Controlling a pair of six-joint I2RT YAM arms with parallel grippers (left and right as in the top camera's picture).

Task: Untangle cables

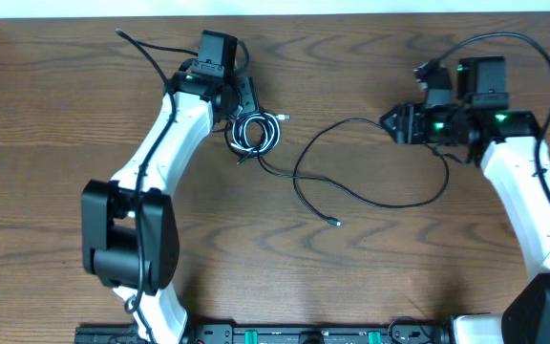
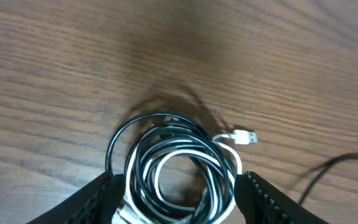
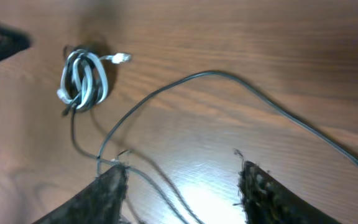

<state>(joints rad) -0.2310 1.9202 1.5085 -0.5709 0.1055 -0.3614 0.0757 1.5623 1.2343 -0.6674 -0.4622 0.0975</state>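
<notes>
The left wrist view shows one white cable [image 2: 244, 137] wound with black strands in one coil [image 2: 135, 168], between the left gripper's [image 2: 176, 183] parted fingers. Overhead, one loose black cable [image 1: 349, 120] trails right across the worktop [image 1: 65, 115] to the right gripper [image 1: 391, 125], which is also apart.

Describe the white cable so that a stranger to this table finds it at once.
On the wooden table, find the left gripper, towards the far edge. Between its open fingers lies a small coil, and the white cable is wound there with a black cable. Alone among the cables it is white, and its plug sticks out of the coil.
</notes>
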